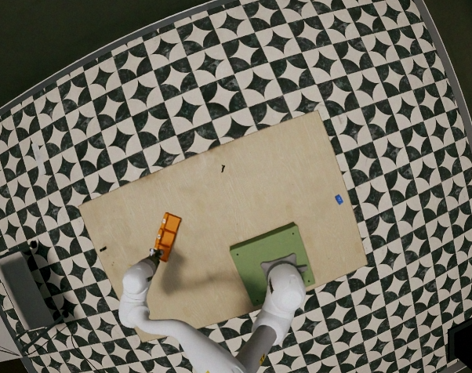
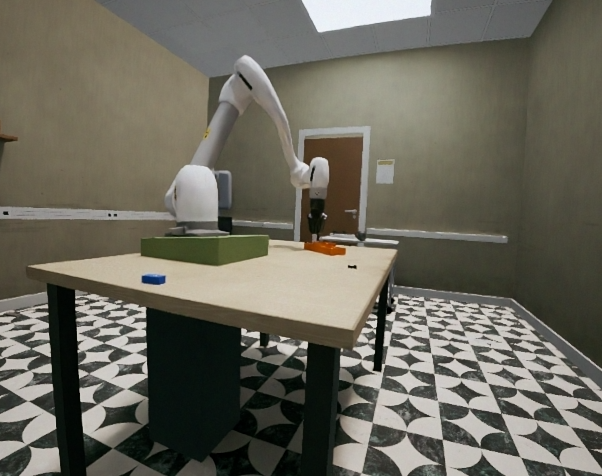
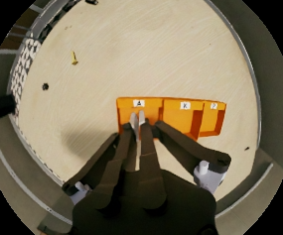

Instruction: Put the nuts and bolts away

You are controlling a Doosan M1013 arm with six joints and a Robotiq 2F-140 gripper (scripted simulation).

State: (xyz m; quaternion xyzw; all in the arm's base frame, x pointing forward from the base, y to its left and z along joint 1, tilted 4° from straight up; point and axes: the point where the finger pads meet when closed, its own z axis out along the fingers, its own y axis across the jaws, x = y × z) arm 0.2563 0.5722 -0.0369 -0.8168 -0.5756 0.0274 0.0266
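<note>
"Nuts and bolts: where do they lie, counting outward from you?"

"My tool first. Fingers pressed together, no part seen between them, tips at the A end of the orange bin row. Whether they touch it, I cannot tell."

"And the P bin?"

"Far end of the row, past K. The mark on the P bin is small, but I read it as P. No hardware visible inside; part of A is hidden behind my fingers."

"Farther out?"

"Wrist view: a brass-coloured screw and a dark nut, apart, both loose on the tabletop. Beyond them, a dark piece, probably a bolt. Off on another side, a black bolt."

"The blue block?"

"Well away, near the edge. Not hardware, I judge; it stays out."

"Tally?"

"None binned that I can see; at least four pieces left, by my reading. The row looks flat. Clearing away comes last."
</note>
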